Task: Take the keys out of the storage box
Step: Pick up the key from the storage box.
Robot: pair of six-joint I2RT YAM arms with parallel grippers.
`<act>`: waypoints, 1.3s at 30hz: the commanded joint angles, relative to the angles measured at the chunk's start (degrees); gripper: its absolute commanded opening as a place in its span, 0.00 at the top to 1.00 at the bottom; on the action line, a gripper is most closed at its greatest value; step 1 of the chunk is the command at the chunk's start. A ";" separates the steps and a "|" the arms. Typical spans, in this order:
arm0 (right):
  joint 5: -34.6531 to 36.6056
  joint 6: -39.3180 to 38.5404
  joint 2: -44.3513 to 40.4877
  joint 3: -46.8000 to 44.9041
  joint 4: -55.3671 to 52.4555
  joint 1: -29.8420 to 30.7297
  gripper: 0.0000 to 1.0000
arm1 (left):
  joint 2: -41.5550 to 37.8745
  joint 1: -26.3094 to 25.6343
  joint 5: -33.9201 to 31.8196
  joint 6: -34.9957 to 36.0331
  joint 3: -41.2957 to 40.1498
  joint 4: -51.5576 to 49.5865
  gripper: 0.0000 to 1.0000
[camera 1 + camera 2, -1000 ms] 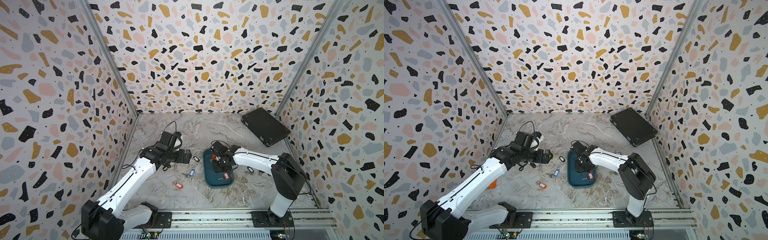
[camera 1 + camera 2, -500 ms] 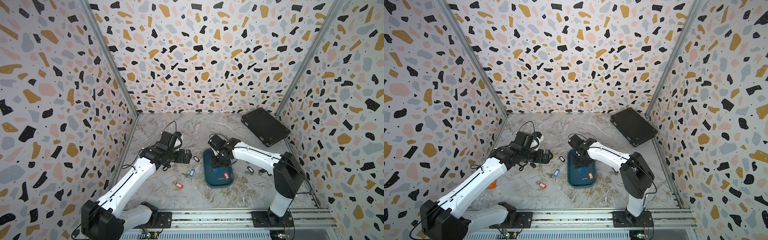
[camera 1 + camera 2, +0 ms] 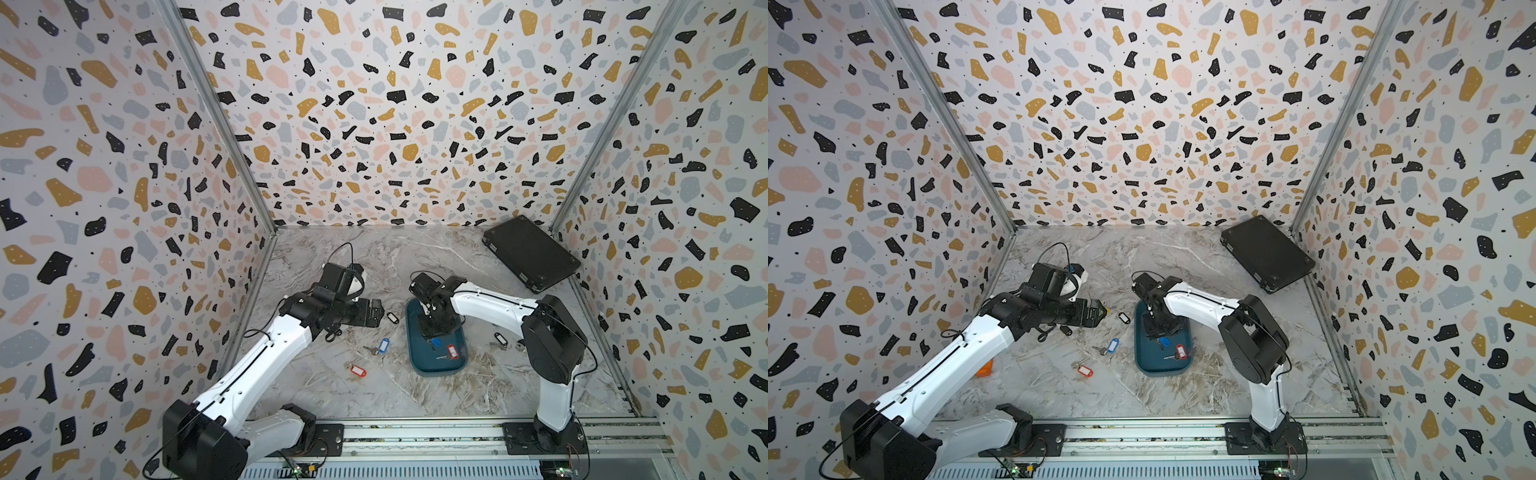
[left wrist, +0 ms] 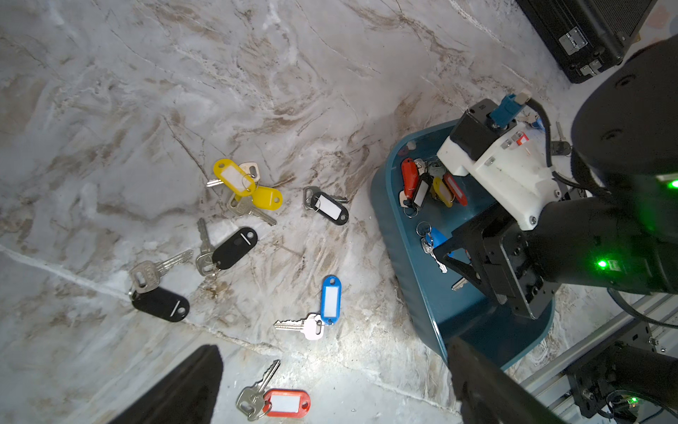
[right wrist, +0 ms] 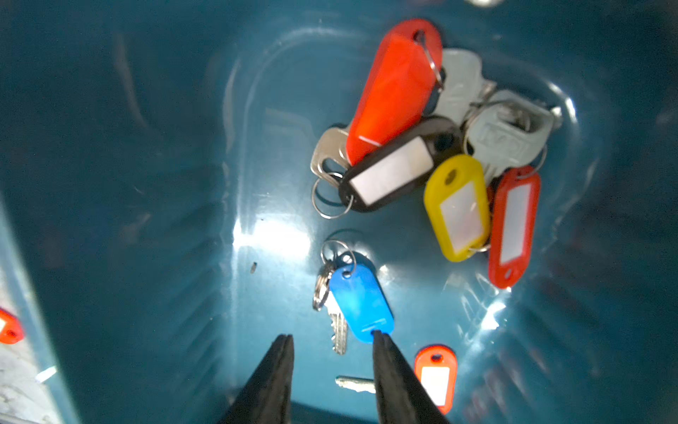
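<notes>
Right pincer (image 5: 330, 336) is down inside the storage box (image 5: 146, 183), jaws partway apart and clamping nothing. The blue-tagged key (image 5: 361, 303) lies just ahead of the tips, with its blade in the gap between them and the tag's end touching one fingertip (image 5: 379, 339). The other boxed keys (image 5: 422, 154) sit heaped in a corner beyond it, well clear of the pincer: red, black, yellow and red tags tangled with silver keys and rings. An orange-red tag (image 5: 436, 378) lies just beside a finger, its key partly hidden under that finger. The box is a shallow dark teal tray with rounded corners, lidless, on the marble worktop (image 3: 374, 257) between the two arms. Left pincer (image 4: 334, 345) hangs wide open and empty above loose keys (image 4: 234, 180) scattered on the worktop beside the box, with yellow, black, blue and red tags. In both top views I can't see the right pincer's tips or the heap, since its own wrist covers them. The right wrist view blurs toward its edges.
</notes>
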 commanded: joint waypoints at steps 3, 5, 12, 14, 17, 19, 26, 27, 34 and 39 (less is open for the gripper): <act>0.76 -1.12 1.88 3.69 -2.58 0.50 0.59 | 0.41 -0.03 1.27 0.02 -0.03 1.27 0.00; 1.10 -1.57 3.29 5.16 -3.81 0.52 0.59 | 0.41 -0.02 1.08 0.09 0.07 1.12 0.00; 4.33 -2.05 6.25 7.91 -6.51 1.11 0.72 | -0.72 -0.02 0.39 0.08 -0.36 1.43 0.00; 5.38 -2.03 6.45 8.18 -7.32 1.20 0.82 | -0.65 -0.03 0.43 0.04 -0.28 1.41 0.00; 6.96 -2.03 6.11 8.52 -8.74 1.20 1.00 | -0.57 -0.01 0.44 0.09 -0.20 1.34 0.00; 8.24 -2.16 5.58 9.59 -10.87 1.19 1.00 | -0.71 0.00 0.20 0.09 -0.19 1.27 0.00; 11.57 -3.12 -6.45 10.89 -13.73 -0.41 1.00 | -1.79 0.03 -0.26 0.09 -0.54 1.56 0.00; 11.60 -3.34 -8.35 11.35 -14.57 -1.47 1.00 | -1.74 -0.01 -0.30 0.09 -0.54 1.52 0.00; 11.27 -8.24 -17.41 9.92 -17.49 -14.88 1.00 | -2.14 -0.03 -0.28 0.05 -0.62 1.51 0.00; 9.57 -12.72 -14.30 7.09 -17.32 -22.95 1.00 | -2.08 -0.03 -0.09 0.06 -0.62 1.54 0.00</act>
